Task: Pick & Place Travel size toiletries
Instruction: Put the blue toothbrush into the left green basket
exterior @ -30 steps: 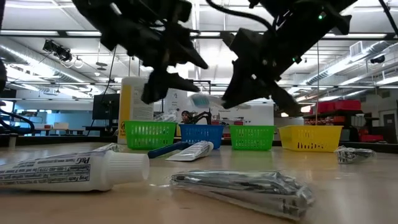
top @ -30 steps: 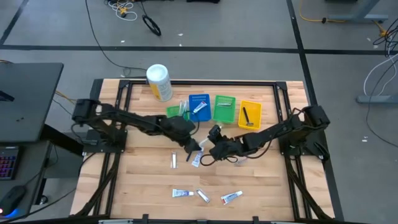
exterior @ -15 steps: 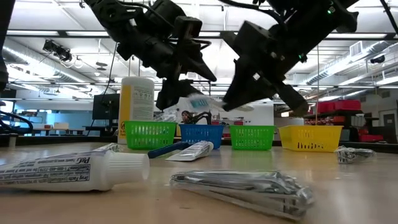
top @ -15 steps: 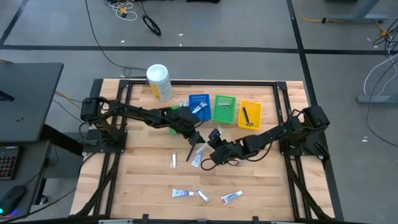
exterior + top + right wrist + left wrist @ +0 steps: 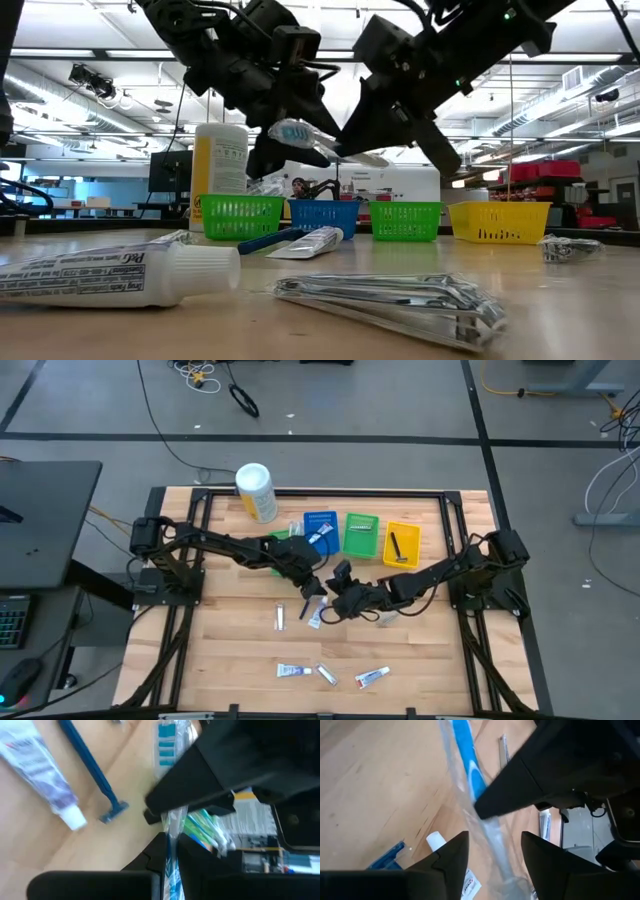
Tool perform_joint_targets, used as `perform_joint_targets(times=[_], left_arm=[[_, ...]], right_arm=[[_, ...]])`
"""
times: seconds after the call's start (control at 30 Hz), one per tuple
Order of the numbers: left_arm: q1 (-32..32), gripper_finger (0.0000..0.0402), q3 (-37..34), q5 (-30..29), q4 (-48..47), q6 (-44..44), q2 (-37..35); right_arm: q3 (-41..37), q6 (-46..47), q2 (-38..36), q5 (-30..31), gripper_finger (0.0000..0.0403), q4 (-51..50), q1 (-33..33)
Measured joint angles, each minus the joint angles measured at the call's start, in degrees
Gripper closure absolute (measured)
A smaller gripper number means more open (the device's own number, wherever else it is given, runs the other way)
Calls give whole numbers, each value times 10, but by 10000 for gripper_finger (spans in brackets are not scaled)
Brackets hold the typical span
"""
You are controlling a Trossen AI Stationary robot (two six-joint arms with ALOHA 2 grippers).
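Note:
A blue-and-white toothbrush in a clear wrapper point(image 5: 300, 138) hangs in the air over the table's middle, between my two grippers. My right gripper point(image 5: 167, 851) is shut on it. In the right wrist view, the toothbrush point(image 5: 165, 745) runs forward from the fingers. My left gripper point(image 5: 495, 855) is open. Its two fingers stand on either side of the wrapped toothbrush point(image 5: 465, 760), and I cannot tell whether they touch it. In the high view the left gripper point(image 5: 316, 586) and right gripper point(image 5: 332, 600) meet tip to tip. My right gripper pinches the wrapped toothbrush between its two fingers at the handle part point(image 5: 169, 827), with the bristle head point(image 5: 165, 742) out ahead. The fingers come from the table's right. The toothbrush is lifted clear and slants upward toward the left gripper.
On the wood below lie a toothpaste tube point(image 5: 315, 617), a blue razor point(image 5: 92, 767), a silvery packet point(image 5: 280, 618) and further tubes point(image 5: 293, 671) near the front edge. Green point(image 5: 283, 540), blue point(image 5: 320, 530), green point(image 5: 361, 532) and yellow point(image 5: 402, 545) bins line the far side beside a white canister point(image 5: 256, 492).
The left gripper moved toward the far edge and slightly down, closing in on the right gripper. The right gripper rose and tipped. The toothbrush's head end has swung upward and toward the left gripper, so it now slants more steeply than before.

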Motion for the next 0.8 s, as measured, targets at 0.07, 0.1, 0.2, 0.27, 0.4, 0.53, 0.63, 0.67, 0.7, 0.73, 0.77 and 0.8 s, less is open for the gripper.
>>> perform_joint_targets(times=[0.07,0.1,0.2,0.27,0.4,0.53,0.63,0.67,0.7,0.73,0.77,0.8], left_arm=[[0,231,0,1,-4,4,0],[0,239,0,1,-4,5,0],[0,270,0,0,-5,6,0],[0,290,0,0,-5,6,0],[0,329,0,-1,-8,11,0],[0,358,-1,0,-11,16,0],[-1,361,-1,0,-14,16,0],[0,361,-1,-1,-16,16,0],[0,358,-1,-1,-18,16,0],[0,354,-1,-2,-20,16,0],[0,349,0,-4,-22,15,0],[-1,346,0,-9,-24,13,0]], right_arm=[[0,2,0,-2,365,1,1],[0,2,0,-2,365,1,0],[0,6,0,-18,364,1,0],[0,15,0,-32,364,5,-1],[0,34,0,-54,364,8,-4],[0,57,0,-77,364,8,-6],[0,75,-1,-81,364,7,-7],[0,80,-1,-81,364,7,-8],[0,84,-1,-81,364,7,-8],[0,88,-1,-82,364,7,-9],[0,93,-1,-86,364,7,-10],[0,100,-1,-92,364,6,-11]])
